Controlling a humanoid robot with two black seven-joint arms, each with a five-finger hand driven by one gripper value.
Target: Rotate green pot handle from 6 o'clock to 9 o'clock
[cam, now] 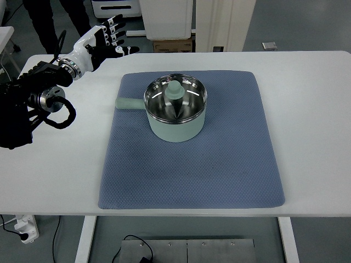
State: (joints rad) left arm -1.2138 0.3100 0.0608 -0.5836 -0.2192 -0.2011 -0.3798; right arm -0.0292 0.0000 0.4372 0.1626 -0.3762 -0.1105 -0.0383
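A pale green pot (175,107) with a shiny steel inside stands on the blue mat (219,164), in its upper middle. A clear lid with a green knob covers the pot. The pot's handle (129,103) sticks out to the left, toward 9 o'clock. My left hand (107,37) hovers over the table's far left corner, well away from the pot, fingers spread and holding nothing. Its black arm (33,93) comes in from the left edge. The right arm is out of view.
The white table (307,98) carries only the mat and pot. A person's legs (55,16) stand beyond the far left corner. A white cabinet and a cardboard box (173,45) stand behind the table's far edge.
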